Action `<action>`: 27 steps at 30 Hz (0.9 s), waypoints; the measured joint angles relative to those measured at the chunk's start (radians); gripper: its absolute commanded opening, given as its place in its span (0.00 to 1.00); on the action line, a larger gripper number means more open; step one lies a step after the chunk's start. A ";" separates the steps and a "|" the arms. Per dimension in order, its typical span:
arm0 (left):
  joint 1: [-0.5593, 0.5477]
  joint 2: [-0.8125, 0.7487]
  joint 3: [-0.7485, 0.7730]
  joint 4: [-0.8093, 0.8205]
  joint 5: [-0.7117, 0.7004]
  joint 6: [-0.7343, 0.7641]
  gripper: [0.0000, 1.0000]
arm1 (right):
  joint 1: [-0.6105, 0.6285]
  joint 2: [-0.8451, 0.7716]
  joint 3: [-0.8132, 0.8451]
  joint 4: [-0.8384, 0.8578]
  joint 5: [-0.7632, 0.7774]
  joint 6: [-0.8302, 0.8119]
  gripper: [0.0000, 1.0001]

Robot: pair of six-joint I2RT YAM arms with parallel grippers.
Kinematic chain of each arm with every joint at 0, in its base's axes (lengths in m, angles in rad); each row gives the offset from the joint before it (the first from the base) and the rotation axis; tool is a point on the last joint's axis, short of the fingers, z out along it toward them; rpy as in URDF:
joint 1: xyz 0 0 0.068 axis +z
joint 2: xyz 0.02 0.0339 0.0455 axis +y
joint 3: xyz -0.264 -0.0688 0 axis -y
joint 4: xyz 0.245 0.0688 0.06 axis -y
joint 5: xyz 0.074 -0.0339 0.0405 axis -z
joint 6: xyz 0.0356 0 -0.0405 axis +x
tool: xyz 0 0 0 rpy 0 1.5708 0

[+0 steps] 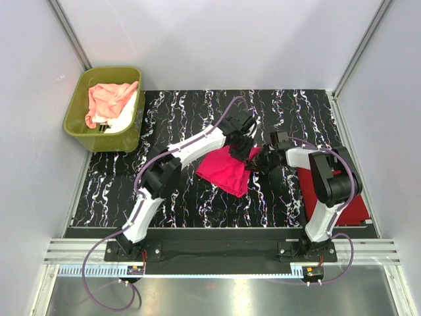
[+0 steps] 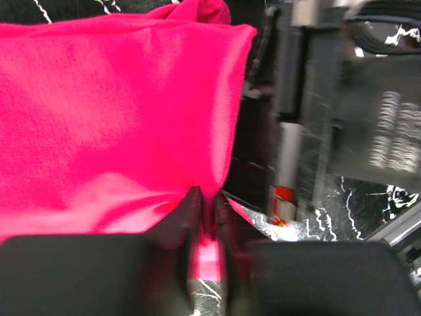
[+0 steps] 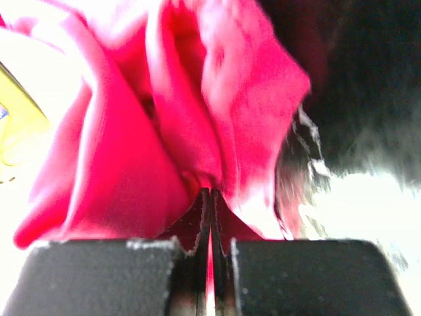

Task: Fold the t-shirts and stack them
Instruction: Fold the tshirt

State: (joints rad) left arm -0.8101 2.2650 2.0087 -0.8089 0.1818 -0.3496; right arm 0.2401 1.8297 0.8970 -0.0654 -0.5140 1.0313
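Note:
A hot pink t-shirt [image 1: 227, 170] lies on the middle of the table, held from its right side by both grippers. My left gripper [image 1: 245, 146] pinches its upper right edge; in the left wrist view its tips [image 2: 209, 201] stand a narrow slit apart with pink cloth [image 2: 112, 112] between them. My right gripper [image 1: 258, 160] is shut tight on a fold of the same shirt [image 3: 131, 131], its tips [image 3: 210, 194] pressed together on the cloth. A darker red t-shirt [image 1: 352, 204] lies flat at the table's right side, partly under the right arm.
An olive-green tub [image 1: 79, 99] stands at the back left corner, holding a peach-pink t-shirt [image 1: 108, 99] and a white one [image 1: 125, 118]. The right arm's body [image 2: 342, 99] is close beside the left gripper. White walls enclose the marbled black table [image 1: 184, 112].

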 measured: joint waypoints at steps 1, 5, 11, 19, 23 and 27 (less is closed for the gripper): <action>0.001 0.000 -0.006 0.005 0.004 -0.005 0.27 | -0.001 -0.008 0.002 -0.018 0.002 -0.007 0.01; 0.008 -0.001 -0.048 0.042 0.027 -0.007 0.46 | -0.020 -0.062 0.021 -0.133 0.011 -0.069 0.02; 0.019 -0.033 -0.095 0.070 0.094 -0.008 0.58 | -0.113 -0.186 0.079 -0.346 0.060 -0.229 0.05; 0.138 -0.307 -0.253 0.109 0.198 -0.011 0.42 | -0.137 -0.282 0.076 -0.417 -0.031 -0.404 0.40; 0.268 -0.406 -0.355 0.144 0.231 -0.005 0.35 | -0.079 -0.282 -0.011 -0.358 -0.111 -0.414 0.46; 0.312 -0.408 -0.483 0.176 0.238 0.000 0.32 | 0.058 -0.284 -0.076 -0.294 -0.137 -0.406 0.46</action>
State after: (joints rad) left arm -0.4980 1.8572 1.5257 -0.6327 0.4194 -0.3496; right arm 0.2985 1.5459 0.8215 -0.3595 -0.6506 0.6254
